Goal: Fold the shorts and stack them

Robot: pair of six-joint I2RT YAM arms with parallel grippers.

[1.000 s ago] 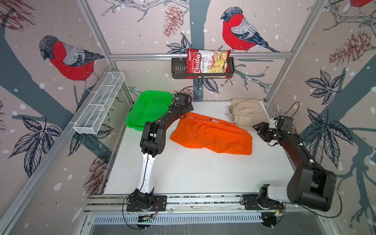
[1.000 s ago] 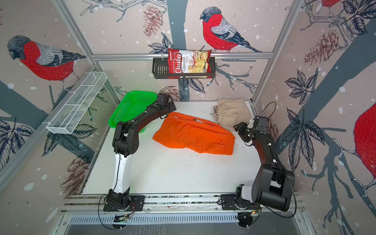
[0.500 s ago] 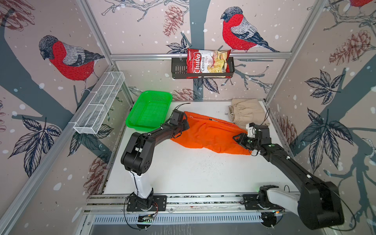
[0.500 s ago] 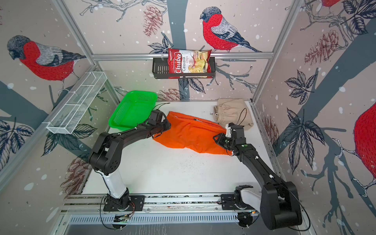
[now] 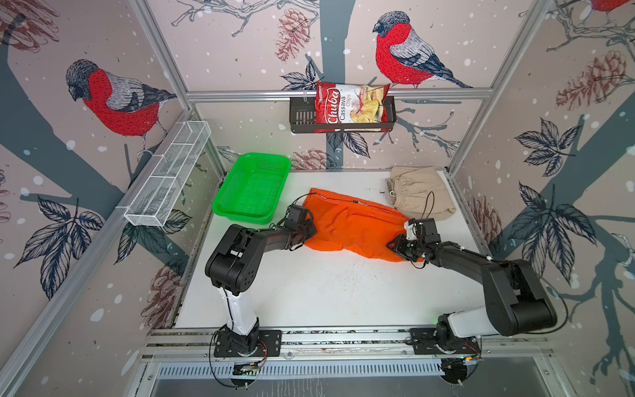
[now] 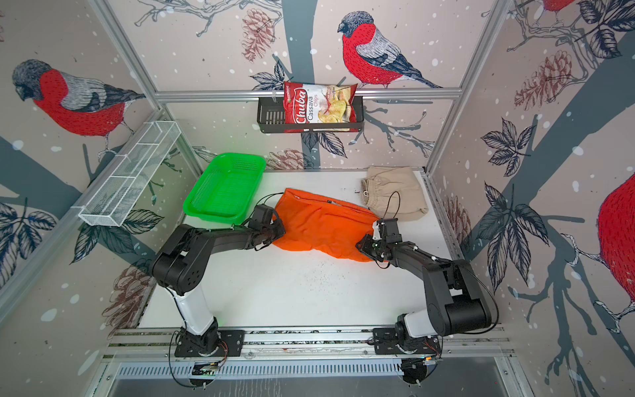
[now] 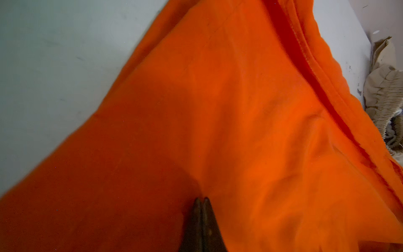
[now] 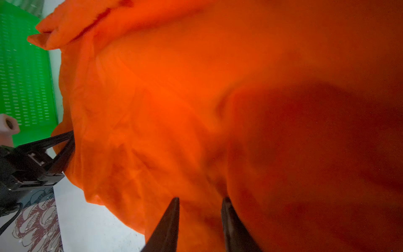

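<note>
Fingers of L arm (image 7: 196, 218) pinched shut on orange shorts (image 5: 354, 227) at left end, R fingers (image 8: 169, 222) narrow w/ cloth bunched between at right end; long axis runs arm to arm across counter (image 5: 326, 292), beige shorts (image 5: 417, 192) behind-right.

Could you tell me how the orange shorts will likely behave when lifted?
Probably floppy: the orange shorts wrinkle and bunch between the left gripper and right gripper. Likely to sag in the middle. Seemingly light: thin cloth tents where pinched.
</note>
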